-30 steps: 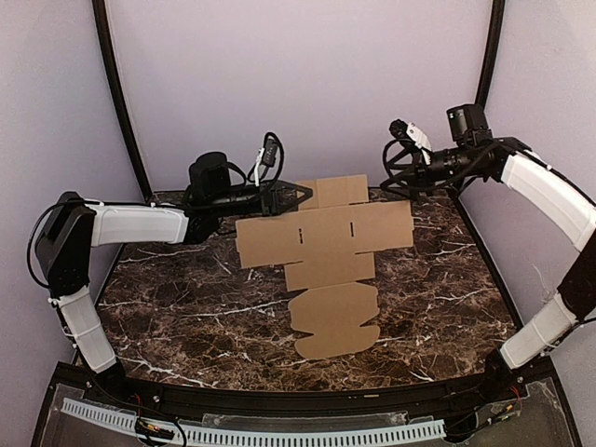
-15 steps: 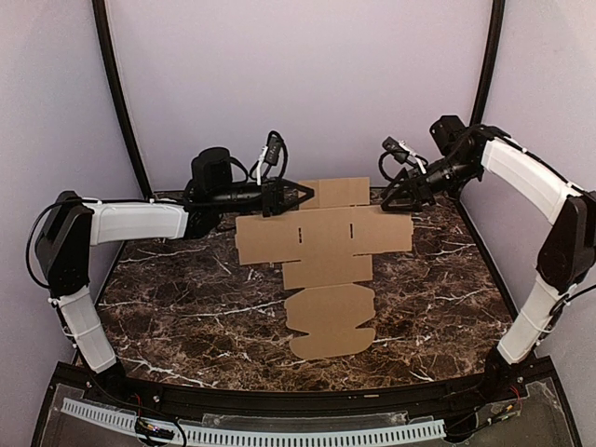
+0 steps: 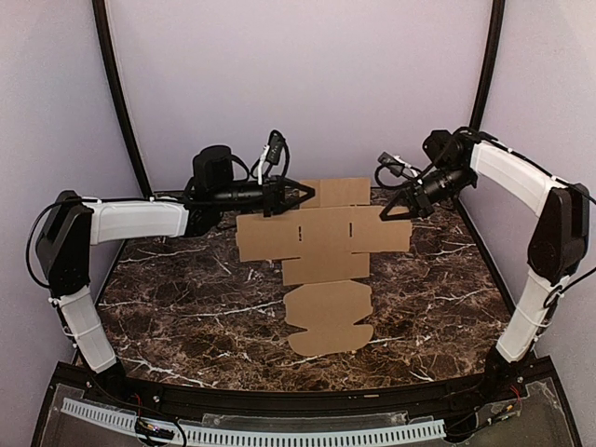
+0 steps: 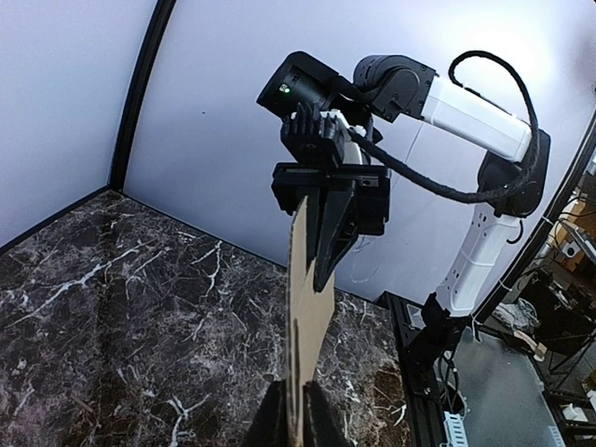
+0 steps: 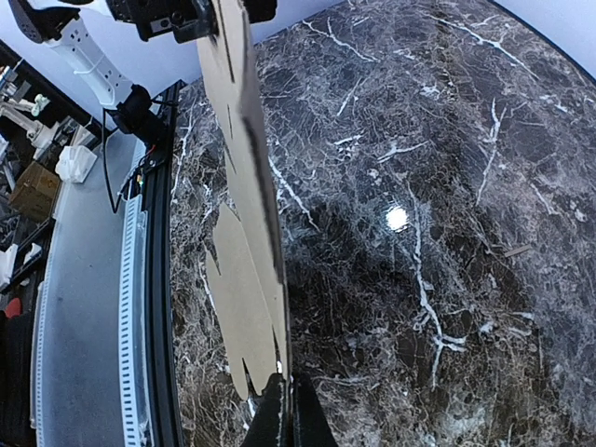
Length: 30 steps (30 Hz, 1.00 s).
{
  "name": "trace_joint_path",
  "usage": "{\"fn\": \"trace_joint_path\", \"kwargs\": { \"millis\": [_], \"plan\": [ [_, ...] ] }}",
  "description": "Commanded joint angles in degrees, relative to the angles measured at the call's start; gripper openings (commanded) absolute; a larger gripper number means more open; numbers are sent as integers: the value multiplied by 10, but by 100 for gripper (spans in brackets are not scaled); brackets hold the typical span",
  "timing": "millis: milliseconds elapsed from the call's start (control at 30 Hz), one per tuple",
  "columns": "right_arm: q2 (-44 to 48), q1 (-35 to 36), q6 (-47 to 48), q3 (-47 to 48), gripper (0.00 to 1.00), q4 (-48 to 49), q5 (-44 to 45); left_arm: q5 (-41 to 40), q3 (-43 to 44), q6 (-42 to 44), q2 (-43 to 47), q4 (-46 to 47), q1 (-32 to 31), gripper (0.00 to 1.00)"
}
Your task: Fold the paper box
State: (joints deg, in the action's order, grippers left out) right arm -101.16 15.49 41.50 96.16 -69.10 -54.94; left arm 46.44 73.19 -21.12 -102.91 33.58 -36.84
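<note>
Top external: plain brown paper box (image 3: 326,237), both jaws clamping it.

paper box (image 3: 321,233): no print readable
left arm (image 3: 140,222): no brand or number legible
right arm (image 3: 510,174): none legible

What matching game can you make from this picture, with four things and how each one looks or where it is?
Things:
1. paper box
2. left gripper
3. right gripper
4. table

Descriptions:
A. dark marble with white veins
B. shut on the box's right end
C. flat, brown, not folded yet
D. shut on the left side of the box's top flap

Pairs: 1-C, 2-D, 3-B, 4-A
</note>
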Motion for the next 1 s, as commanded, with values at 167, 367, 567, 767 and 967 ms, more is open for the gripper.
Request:
{"fn": "trace_joint_path", "kwargs": {
  "millis": [167,367,567,767,967],
  "plan": [
    [17,-39,36,5,0,-16,-34,-60,-23,99,93,-130,44,56],
    [33,-45,62,-14,0,-25,-64,-122,-176,77,214,-88,131,63],
    [30,-45,67,-17,0,-23,-92,-104,-229,33,171,2,140,59],
    [36,-45,66,-16,0,-24,-88,-27,-206,19,117,41,139,49],
    [32,-45,0,-22,0,26,-87,53,-187,-8,95,70,110,52]
  ]
}}
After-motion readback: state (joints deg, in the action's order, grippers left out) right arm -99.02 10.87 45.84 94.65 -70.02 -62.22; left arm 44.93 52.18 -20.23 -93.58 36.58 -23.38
